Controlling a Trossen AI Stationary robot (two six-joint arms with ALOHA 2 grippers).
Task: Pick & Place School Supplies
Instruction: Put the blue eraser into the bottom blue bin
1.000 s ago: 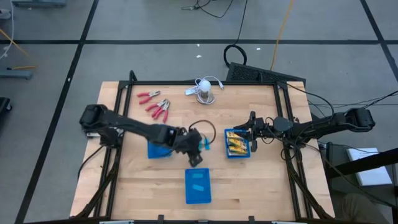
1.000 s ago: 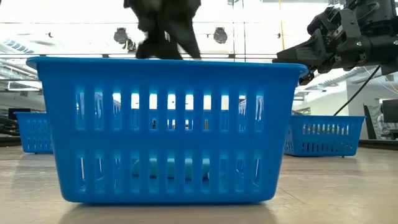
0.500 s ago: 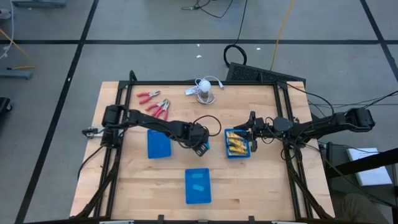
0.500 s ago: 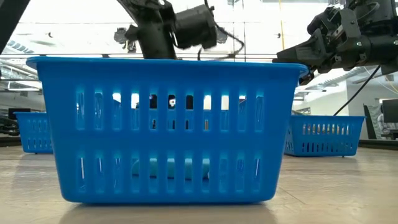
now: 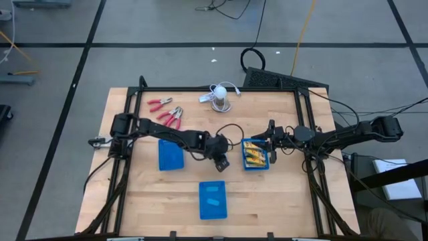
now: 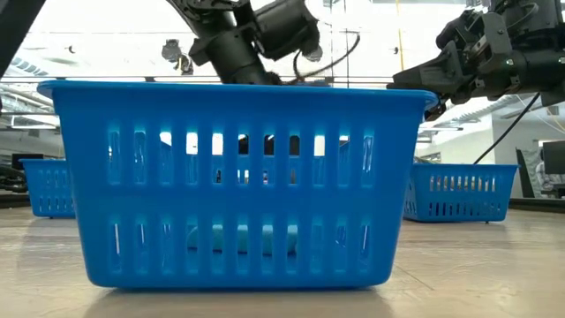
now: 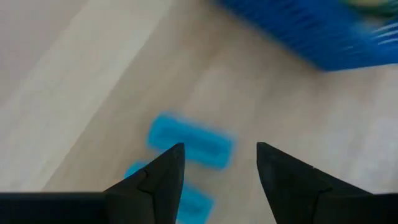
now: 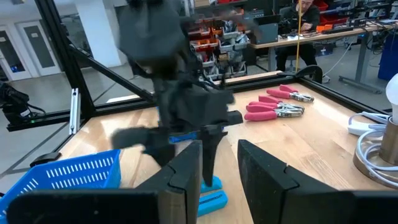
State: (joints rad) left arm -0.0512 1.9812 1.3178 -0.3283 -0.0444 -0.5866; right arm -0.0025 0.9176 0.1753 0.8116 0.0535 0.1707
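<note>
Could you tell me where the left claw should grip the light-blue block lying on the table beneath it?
Probably mid-length, across the narrow width of the light-blue block, from straight above: it lies flat and long. The open left claw hangs above it; mind the second block close alongside.

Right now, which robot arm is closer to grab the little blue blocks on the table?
The left. Its left gripper hangs open right above the light-blue blocks, which show just past its fingers. The right gripper waits by the tray of yellow boxes, farther away.
</note>
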